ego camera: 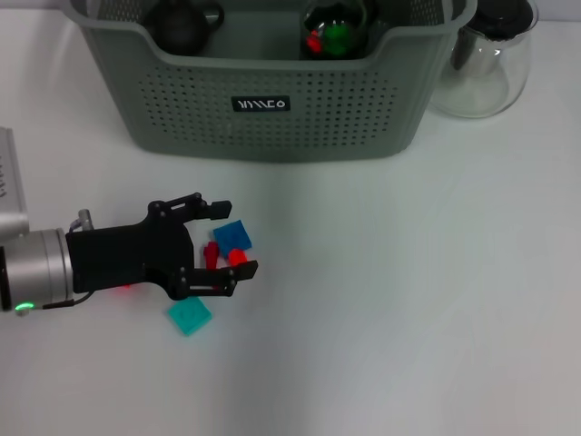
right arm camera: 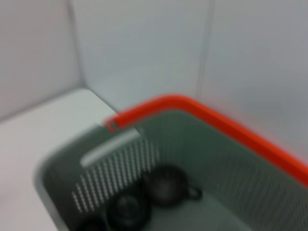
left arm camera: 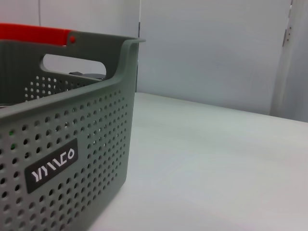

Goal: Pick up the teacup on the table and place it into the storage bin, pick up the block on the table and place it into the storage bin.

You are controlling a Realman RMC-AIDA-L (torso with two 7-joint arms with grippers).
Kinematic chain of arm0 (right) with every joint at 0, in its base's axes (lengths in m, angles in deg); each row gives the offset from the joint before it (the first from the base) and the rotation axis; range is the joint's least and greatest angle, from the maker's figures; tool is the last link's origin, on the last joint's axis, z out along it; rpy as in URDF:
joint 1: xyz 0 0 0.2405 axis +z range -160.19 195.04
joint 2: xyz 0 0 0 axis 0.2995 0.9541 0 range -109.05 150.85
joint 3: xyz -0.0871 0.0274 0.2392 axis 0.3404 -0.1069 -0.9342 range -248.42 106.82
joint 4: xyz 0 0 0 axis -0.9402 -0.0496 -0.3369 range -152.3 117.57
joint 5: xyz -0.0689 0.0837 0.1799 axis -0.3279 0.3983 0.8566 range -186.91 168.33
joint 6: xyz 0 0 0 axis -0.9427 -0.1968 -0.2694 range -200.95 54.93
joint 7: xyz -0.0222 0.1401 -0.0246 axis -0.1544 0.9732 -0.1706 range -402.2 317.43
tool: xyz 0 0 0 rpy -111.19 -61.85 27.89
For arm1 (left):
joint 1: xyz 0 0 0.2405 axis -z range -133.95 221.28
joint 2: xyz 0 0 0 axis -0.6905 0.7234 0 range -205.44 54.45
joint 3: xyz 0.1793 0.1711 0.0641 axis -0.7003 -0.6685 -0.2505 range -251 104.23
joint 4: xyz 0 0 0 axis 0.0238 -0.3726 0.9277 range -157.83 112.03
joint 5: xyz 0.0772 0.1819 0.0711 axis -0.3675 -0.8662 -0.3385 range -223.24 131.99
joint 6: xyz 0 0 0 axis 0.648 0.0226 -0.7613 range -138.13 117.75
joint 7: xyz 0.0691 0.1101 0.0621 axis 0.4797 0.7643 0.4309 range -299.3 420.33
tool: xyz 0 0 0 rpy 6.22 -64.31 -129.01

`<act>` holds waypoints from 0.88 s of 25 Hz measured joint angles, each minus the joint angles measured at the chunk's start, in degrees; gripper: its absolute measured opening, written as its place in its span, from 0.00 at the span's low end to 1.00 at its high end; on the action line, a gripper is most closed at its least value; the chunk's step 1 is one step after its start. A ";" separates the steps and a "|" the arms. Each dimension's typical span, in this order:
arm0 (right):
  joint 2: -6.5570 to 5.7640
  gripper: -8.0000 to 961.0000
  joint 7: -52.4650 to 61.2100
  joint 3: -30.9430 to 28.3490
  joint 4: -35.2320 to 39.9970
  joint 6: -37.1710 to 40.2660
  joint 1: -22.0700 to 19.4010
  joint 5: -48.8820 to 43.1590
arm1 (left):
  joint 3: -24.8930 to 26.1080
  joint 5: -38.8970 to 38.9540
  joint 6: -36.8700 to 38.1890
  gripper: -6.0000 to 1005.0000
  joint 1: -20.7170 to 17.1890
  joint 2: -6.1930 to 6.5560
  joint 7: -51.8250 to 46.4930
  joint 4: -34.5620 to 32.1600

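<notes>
Head view: left gripper (ego camera: 221, 238) low over the table (ego camera: 408, 291) in front of the storage bin (ego camera: 272, 109), fingers spread around blue block (ego camera: 232, 236) and small red pieces (ego camera: 238, 257), not closed on them. Teal block (ego camera: 190, 315) just beside. Dark teacup (ego camera: 182, 23) sits inside the bin. Glass pot (ego camera: 486, 64) beside the bin. Right gripper not visible.

Head camera: overhead, angled down onto the white table (ego camera: 408, 300). Left wrist camera: low, level, close beside the grey-green perforated plastic storage bin (left arm camera: 72, 159). Right wrist camera: above, looking into that bin (right arm camera: 231, 159), shared by all views.
</notes>
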 joint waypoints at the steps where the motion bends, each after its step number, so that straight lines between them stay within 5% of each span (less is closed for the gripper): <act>1: -0.26 0.51 -0.66 0.82 -3.66 -2.43 0.20 -0.43 | 0.00 0.04 0.00 0.88 0.00 -0.01 0.00 0.01; 9: 0.15 0.53 -5.54 4.75 -21.11 -17.33 0.99 -1.41 | 0.00 0.09 -0.16 0.88 0.09 -0.03 0.02 -0.01; 22: 1.16 0.56 -5.68 8.20 -25.98 -26.68 0.84 -1.47 | 0.00 -0.22 -0.70 0.88 0.37 -0.03 0.05 0.41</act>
